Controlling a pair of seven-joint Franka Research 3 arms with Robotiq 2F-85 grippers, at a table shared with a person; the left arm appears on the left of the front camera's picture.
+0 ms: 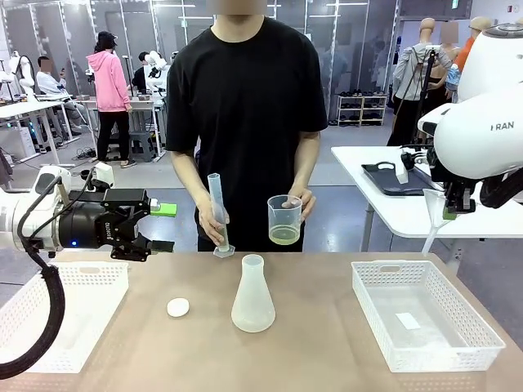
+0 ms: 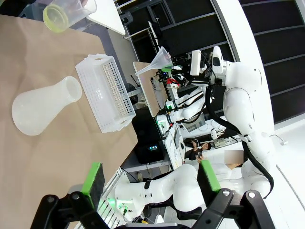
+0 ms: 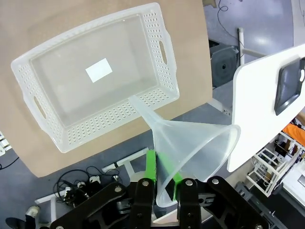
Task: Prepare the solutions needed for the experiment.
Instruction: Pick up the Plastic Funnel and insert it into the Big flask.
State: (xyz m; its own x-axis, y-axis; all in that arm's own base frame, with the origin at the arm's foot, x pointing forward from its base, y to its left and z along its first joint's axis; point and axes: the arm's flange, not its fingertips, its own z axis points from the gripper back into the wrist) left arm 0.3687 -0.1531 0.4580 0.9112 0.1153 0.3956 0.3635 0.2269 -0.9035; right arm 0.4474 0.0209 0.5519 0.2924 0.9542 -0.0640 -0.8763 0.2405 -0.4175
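Note:
The solutions are a shallow pale yellow-green layer in a clear beaker that the person holds above the table's far edge; the solutions also appear in the left wrist view. The person's other hand stands a tall graduated cylinder on the table. A frosted conical flask stands mid-table, with a white cap to its left. My left gripper hovers open at the left, empty, its green pads wide apart. High at the right, my right gripper is shut on a clear funnel.
A white perforated basket sits at the table's left and another basket at the right, holding a white label. The funnel hangs above and beyond that right basket. A white side table with a black tray stands behind.

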